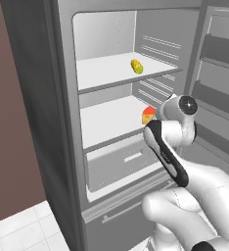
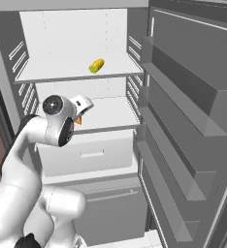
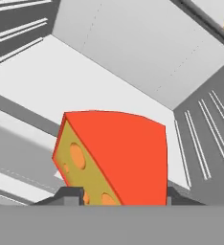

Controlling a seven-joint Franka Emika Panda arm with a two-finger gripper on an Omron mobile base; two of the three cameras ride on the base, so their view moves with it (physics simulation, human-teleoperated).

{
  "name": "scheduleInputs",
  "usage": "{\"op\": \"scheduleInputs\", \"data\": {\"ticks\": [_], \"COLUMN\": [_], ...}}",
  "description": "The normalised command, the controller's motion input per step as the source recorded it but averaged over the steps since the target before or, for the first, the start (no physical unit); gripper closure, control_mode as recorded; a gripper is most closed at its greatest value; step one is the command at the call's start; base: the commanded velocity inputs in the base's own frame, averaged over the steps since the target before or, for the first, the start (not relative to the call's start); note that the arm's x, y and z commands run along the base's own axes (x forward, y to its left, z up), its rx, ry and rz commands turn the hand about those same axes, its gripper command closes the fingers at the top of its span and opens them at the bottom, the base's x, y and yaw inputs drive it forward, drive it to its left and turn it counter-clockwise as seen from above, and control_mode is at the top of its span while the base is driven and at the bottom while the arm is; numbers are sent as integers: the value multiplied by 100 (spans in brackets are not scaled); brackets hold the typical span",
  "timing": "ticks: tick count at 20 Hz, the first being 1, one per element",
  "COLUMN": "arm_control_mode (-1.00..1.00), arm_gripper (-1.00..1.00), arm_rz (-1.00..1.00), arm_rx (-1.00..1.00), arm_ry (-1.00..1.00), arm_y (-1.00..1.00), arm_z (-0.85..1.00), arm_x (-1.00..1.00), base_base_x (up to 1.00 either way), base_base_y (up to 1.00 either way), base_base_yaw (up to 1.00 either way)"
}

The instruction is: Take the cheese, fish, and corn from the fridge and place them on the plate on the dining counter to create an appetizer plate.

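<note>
Corn (image 1: 136, 66) on upper fridge shelf (image 1: 106, 73).

Even, flat rendered light, no glare. Fridge (image 1: 106, 73) interior bright white, with soft grey shading under its shelves and along the ribbed side walls. Low resolution, edges slightly soft and jagged. No edge distortion. Cheese (image 3: 118, 158) close-up, saturated, mildly blurred.

Between our gripper's fingers sits the cheese (image 3: 118, 158); beyond it the fridge (image 1: 62, 147) shelf lies bare to the back wall.
</note>
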Motion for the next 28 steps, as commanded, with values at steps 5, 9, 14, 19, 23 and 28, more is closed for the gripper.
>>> {"op": "scheduleInputs", "data": {"ticks": [5,9,14,19,23,28], "arm_control_mode": [-100,-100,-100,-100,100,100], "arm_gripper": [100,100,100,100,100,100], "arm_rz": [0,0,0,0,0,0], "arm_rx": [0,0,0,0,0,0], "arm_ry": [-1,0,0,14,0,0], "arm_y": [-16,-3,0,11,0,0], "arm_z": [47,54,59,37,0,0], "arm_x": [-100,-100,-99,-80,0,0], "base_base_x": [0,0,0,0,-97,-100], "base_base_y": [0,0,0,0,24,39], "base_base_yaw": [0,0,0,0,0,0]}}
